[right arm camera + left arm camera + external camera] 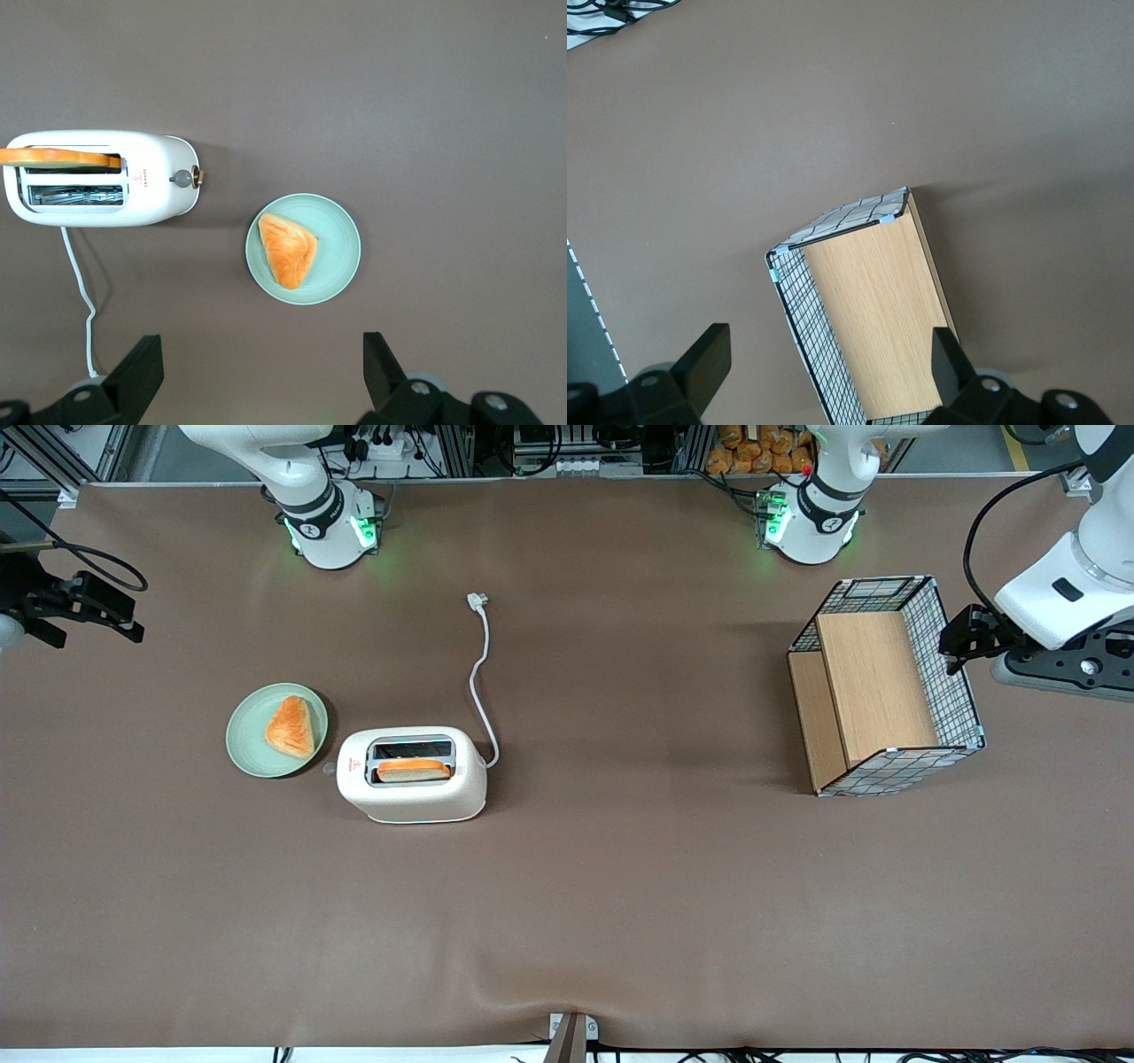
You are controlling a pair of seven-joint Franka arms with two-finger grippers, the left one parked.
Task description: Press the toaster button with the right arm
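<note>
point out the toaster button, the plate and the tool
toaster button (182, 178), right wrist view, on the knob's round face
plate (337, 257), right wrist view, bare green surface beside the bread
tool (89, 607), front view, open, between its fingertips, high at the table's working-arm end

The toaster (412, 773) stands beside the plate (252, 748), the pincer (84, 607) high toward the working arm's end.

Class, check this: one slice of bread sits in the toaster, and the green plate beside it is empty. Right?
Not quite. The green plate holds a piece of toast, as the front view shows. The toaster does hold one slice. The pincer hangs open, away from both.
</note>
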